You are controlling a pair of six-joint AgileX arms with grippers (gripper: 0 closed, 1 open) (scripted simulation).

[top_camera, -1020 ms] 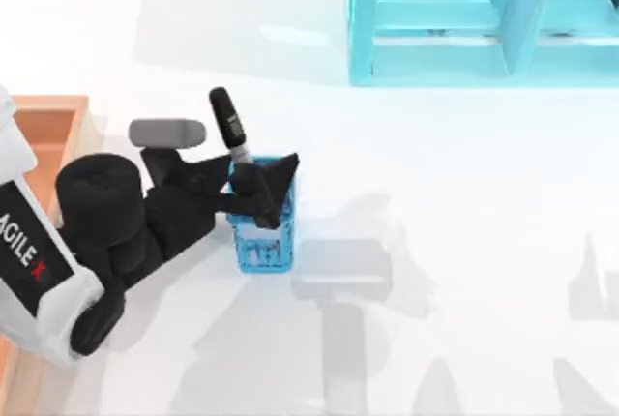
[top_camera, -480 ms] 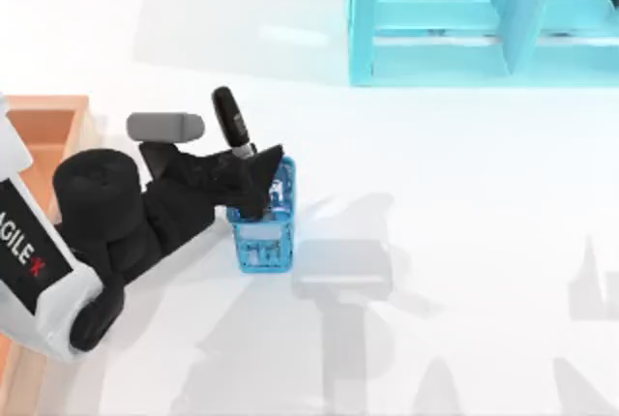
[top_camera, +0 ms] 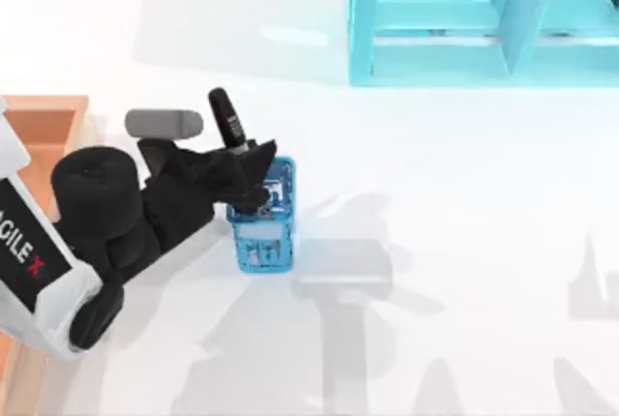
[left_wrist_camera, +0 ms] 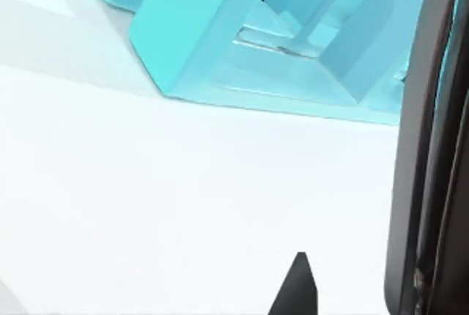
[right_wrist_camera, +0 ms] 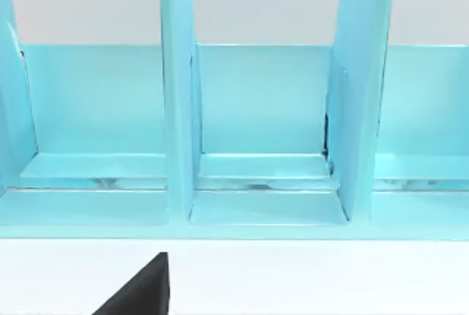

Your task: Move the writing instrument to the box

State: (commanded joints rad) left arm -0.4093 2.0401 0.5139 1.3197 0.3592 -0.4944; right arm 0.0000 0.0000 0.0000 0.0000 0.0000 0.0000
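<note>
Table surface, white and glossy, seen from above, with the left arm of the AgileX pair reaching across from the near left corner. Its black left pincer (top_camera: 253, 176) sits over the rim of a small blue mesh pen cup (top_camera: 261, 227) and looks clenched around the barrel of a slim marker pen with a black cap and grey-silver barrel (top_camera: 228, 122). The pen stands in the cup, tilted, its cap poking up and away toward the far left. At the left edge lies a shallow wooden tray with an orange-brown floor and pale tan walls (top_camera: 46, 104), partly hidden by the arm; the target is the cup. Far across the table, on the right, stands a light-blue shelf unit (top_camera: 484, 19).

The pen seems light, rigid and smooth, so it could slip or swing in a loose hold. A firm grip on the barrel just below the cap, then a gentle release inside the mesh, looks safest. I cannot tell the right pincer's state.
</note>
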